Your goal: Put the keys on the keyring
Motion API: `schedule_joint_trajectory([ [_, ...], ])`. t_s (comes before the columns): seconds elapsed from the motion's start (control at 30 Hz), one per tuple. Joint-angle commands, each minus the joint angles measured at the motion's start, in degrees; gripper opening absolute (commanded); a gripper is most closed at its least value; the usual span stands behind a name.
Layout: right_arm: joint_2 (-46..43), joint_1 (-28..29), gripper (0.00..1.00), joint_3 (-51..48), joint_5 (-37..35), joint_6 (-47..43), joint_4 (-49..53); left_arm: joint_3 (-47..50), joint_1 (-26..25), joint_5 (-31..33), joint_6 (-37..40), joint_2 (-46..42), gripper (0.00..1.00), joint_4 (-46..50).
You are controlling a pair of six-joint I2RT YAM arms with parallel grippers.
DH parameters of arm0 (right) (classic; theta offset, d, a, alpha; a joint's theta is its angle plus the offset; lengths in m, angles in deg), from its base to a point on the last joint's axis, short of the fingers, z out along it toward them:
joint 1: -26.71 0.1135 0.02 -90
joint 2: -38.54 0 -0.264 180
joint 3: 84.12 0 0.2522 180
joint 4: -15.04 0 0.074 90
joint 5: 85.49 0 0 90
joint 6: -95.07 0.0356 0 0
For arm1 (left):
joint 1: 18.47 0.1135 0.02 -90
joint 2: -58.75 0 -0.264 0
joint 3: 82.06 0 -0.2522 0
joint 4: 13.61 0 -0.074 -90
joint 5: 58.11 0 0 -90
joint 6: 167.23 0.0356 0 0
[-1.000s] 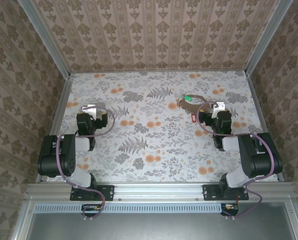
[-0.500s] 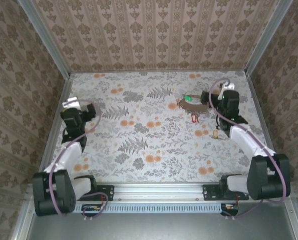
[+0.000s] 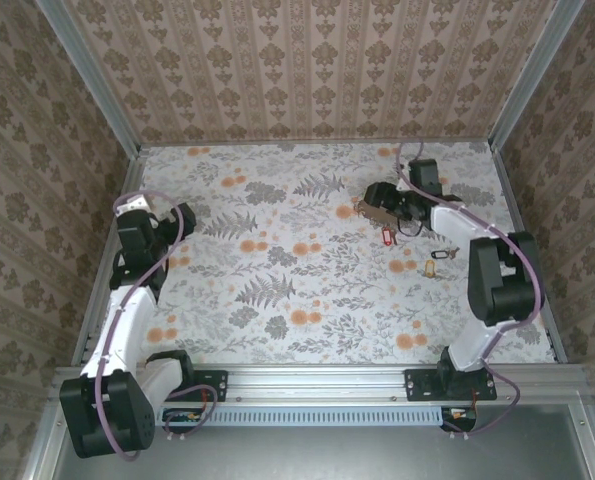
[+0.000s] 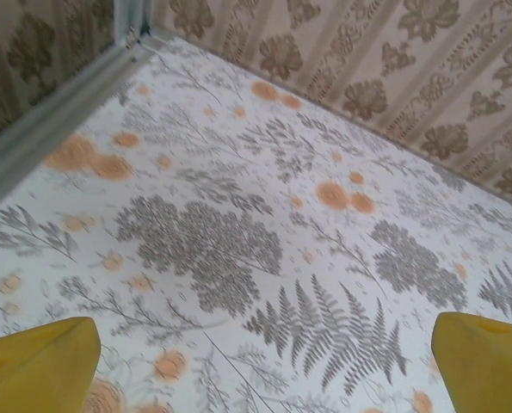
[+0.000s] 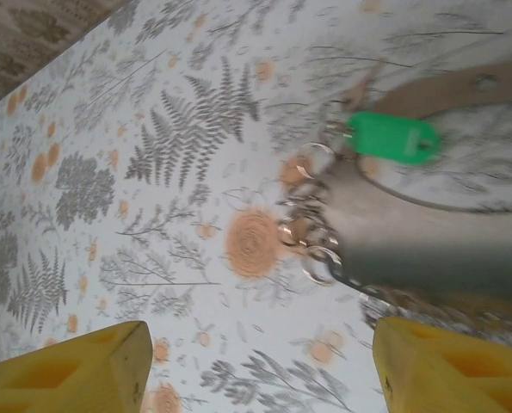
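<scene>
Arms unfold over the floral table (image 3: 297, 270). Within a second both leave their tucked poses, and the right gripper (image 3: 380, 195) now hangs at the keyring (image 3: 373, 212). The left gripper (image 3: 129, 205) stretches well to the left of the keyring, beside the side rail (image 3: 105, 260).

The keyring itself has not shifted. Nor has the red key (image 3: 388, 237), which lies just on the near side of the keyring. What looks like a third key (image 3: 434, 268), pale-headed, lies nearer still and to the right of the keyring.

By this showing the approach is still under way and a first pick is at hand.

From the right wrist, yellow fingers stand apart on either side of the scene, clasping nothing. Between and beyond them the green key (image 5: 391, 138) touches a cluster of small rings (image 5: 305, 228) against a blurred pale band, apparently the keyring. Whether that key already hangs on it cannot be told.

Overhead, the gripper covers that spot. That camera shows instead the red key loose on the table.

From the left wrist, the fingers are spread wide and released over bare tabletop.
</scene>
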Motion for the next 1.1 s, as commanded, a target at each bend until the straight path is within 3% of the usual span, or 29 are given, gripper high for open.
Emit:
schedule_joint_trajectory([
  [0.0, 4.1, 2.3, 0.68, 6.8, 0.7, 1.0, 6.9, 0.1, -0.6, -6.2, -3.8, -1.2, 1.00, 0.2],
  [0.2, 11.5, 3.4, 0.64, 15.7, -7.9, 1.8, 15.0, -0.3, -0.9, -6.0, -2.3, -1.8, 1.00, 3.5],
  [0.47, 19.3, 3.3, 0.64, 24.7, -10.5, 1.3, 21.8, -1.5, -0.9, -5.1, -1.4, 1.2, 1.00, 3.7],
  [0.5, 20.2, 3.3, 0.64, 26.1, -10.7, 0.9, 22.7, -2.4, -0.9, -6.7, -1.5, 2.5, 1.00, 4.6],
  [0.6, 22.5, 3.1, 0.65, 28.5, -12.0, 0.2, 24.3, -4.3, -1.2, -20.5, 2.1, 7.1, 1.00, 3.8],
  [0.67, 23.5, 3.2, 0.65, 29.8, -12.0, -0.5, 25.0, -5.0, -2.7, -23.8, 1.9, 9.5, 1.00, 2.9],
  [0.9, 27.8, 3.1, 0.66, 35.1, -13.4, -2.7, 30.6, -9.4, -10.8, -18.3, 6.4, 13.6, 1.00, 7.9],
  [1.07, 29.5, 3.5, 0.66, 35.3, -8.7, -6.4, 31.5, -9.7, -12.0, -15.9, 8.0, 12.2, 1.00, 6.9],
])
